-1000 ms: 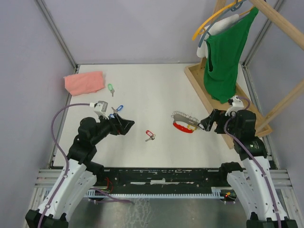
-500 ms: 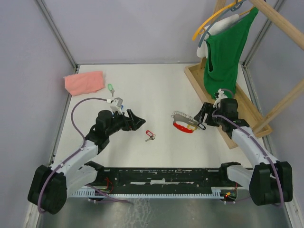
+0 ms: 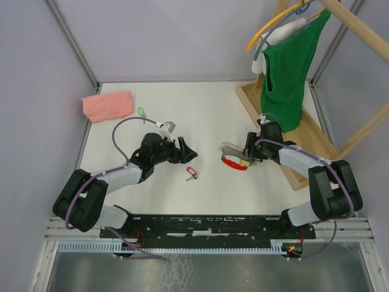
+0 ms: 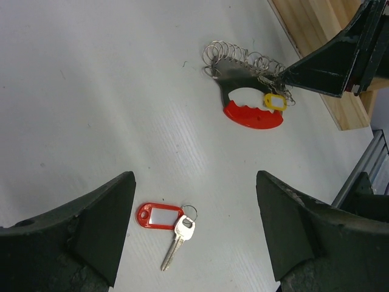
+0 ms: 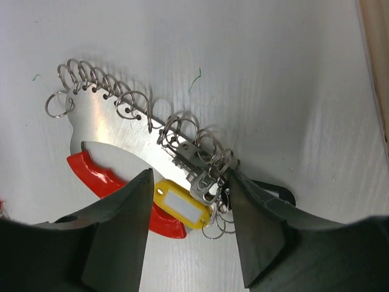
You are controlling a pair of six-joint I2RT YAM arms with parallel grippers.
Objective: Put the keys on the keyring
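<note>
Now you're at pickup: left jaws hang wide open above the red-tagged key (image 4: 175, 230), right jaws straddle the keyring (image 5: 115, 131), apart, unclamped. Next, close right and pinch the keyring.

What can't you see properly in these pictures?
- Top view: the green key is too small to show its blade.
- Right wrist view: the fingers of the right gripper cover a middle part of the red band on the keyring and part of the black tag.
- Same view: whether those fingers touch the yellow tag cannot be told.
</note>
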